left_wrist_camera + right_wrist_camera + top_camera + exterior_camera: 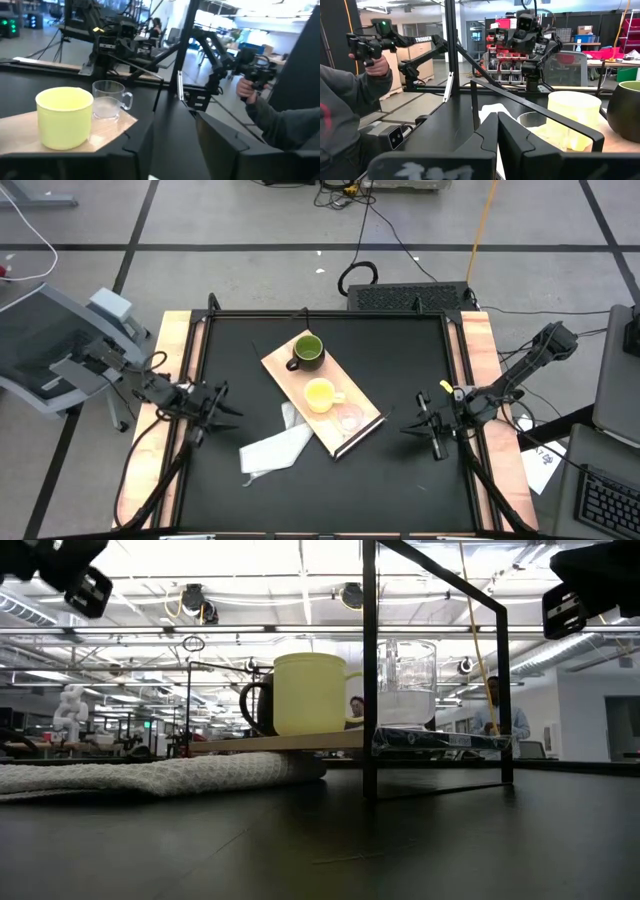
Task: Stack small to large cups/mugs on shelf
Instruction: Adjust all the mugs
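While all three vessels stand in a row on the shelf [300, 376], none is yet nested, and nothing is held by either arm. The left gripper [222, 406] hangs above the table with fingers parted and empty; the right gripper [418, 423] waits opposite, its fingers pressed together. Ahead of the left gripper and nearest it, the yellow mug [319, 394] is seen, the clear cup [348, 419] just past it toward the right gripper, the green mug [307, 351] off to the far side. The clear cup is judged light, thin-walled and easily crushed or tipped, best taken gently at the rim; the mugs look stiff, heavier and glossy, best pinched across the wall. The cup sits close to the board's edge, and the white cloth [275, 445] lies just beside the left gripper's approach.
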Action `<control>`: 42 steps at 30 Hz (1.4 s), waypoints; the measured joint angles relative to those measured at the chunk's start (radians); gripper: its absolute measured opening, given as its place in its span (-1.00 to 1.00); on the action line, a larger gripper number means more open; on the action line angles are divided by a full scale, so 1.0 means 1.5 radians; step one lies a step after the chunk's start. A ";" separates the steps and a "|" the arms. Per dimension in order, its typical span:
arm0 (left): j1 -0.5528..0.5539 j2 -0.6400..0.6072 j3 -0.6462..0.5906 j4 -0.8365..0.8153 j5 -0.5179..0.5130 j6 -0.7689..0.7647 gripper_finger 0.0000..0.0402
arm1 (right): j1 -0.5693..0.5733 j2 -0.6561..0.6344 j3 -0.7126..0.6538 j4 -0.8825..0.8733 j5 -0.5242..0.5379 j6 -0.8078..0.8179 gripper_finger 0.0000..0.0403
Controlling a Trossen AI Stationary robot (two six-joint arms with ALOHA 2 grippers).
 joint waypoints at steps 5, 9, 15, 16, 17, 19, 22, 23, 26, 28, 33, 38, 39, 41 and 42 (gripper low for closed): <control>0.048 0.112 0.120 -0.125 0.022 -0.041 -0.02 | 0.000 0.000 0.000 0.000 0.000 0.000 -1.00; 0.104 0.223 0.224 -0.218 0.103 -0.051 0.09 | 0.000 0.000 0.000 0.000 0.000 0.001 -1.00; 0.208 0.372 0.357 -0.260 0.223 -0.018 0.17 | 0.000 -0.001 0.000 0.000 0.000 0.005 -1.00; 0.230 0.395 0.378 -0.271 0.247 -0.016 0.17 | 0.000 -0.001 -0.001 0.000 0.000 0.004 -1.00; 0.252 0.420 0.400 -0.282 0.265 -0.016 0.17 | 0.000 -0.001 -0.001 0.000 0.000 0.005 -1.00; 0.292 0.468 0.443 -0.303 0.302 -0.005 0.17 | 0.000 0.000 -0.001 0.005 0.000 0.004 -1.00; 0.355 0.541 0.506 -0.337 0.372 0.021 0.17 | 0.000 0.000 -0.001 0.016 0.000 0.001 -1.00; 0.374 0.569 0.525 -0.345 0.394 0.024 0.17 | 0.000 0.000 -0.001 0.021 0.000 0.000 -1.00; 0.418 0.655 0.581 -0.381 0.430 0.033 0.17 | 0.000 -0.001 -0.001 0.030 0.000 0.000 -1.00; 0.437 0.710 0.627 -0.420 0.445 0.060 0.17 | 0.000 -0.001 -0.001 0.030 0.000 0.000 -1.00; 0.463 0.847 0.768 -0.569 0.439 0.154 0.17 | 0.000 0.000 -0.001 0.018 0.000 0.000 -1.00; 0.466 0.962 0.921 -0.697 0.392 0.252 0.17 | 0.000 0.000 -0.001 0.006 0.000 0.000 -1.00; 0.466 0.982 0.950 -0.721 0.389 0.266 0.17 | 0.000 0.000 -0.001 0.005 0.000 0.000 -1.00; 0.466 1.015 1.005 -0.755 0.388 0.288 0.17 | 0.000 0.000 -0.001 -0.003 0.000 0.004 -1.00; 0.466 1.026 1.031 -0.765 0.388 0.298 0.17 | 0.000 0.000 -0.001 -0.007 0.000 0.005 -1.00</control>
